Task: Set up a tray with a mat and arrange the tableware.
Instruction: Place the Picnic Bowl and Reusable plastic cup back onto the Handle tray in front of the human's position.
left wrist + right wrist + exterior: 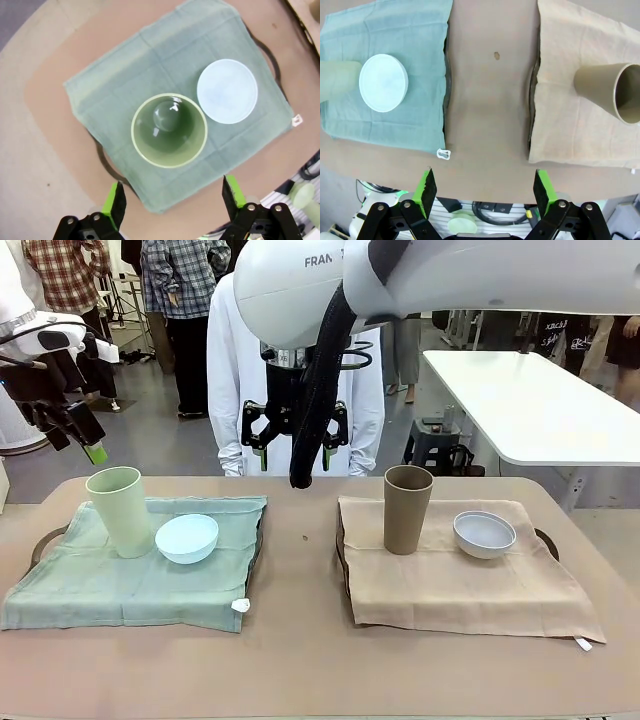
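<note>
Two trays each carry a mat. On the green mat (90, 585) stand a tall pale green cup (118, 510) and a light blue bowl (187, 538). A brown cup (407, 508) and a whitish-blue bowl (484, 534) rest on the beige mat (470, 585). My left gripper (78, 440) hangs open high above the green cup (169, 130) and the light blue bowl (227, 91), its own view looking straight down on both. Open and holding nothing, my right gripper (295, 458) hovers over the table's far middle, between the green mat (395, 30) and the beige mat (570, 75).
Dark tray rims (45, 540) (545, 538) peek out from under the mats. A person in a white top (225, 390) stands at the far edge behind my right gripper. A bare strip of table (300, 570) runs between the trays. A white table (520, 400) stands at the back right.
</note>
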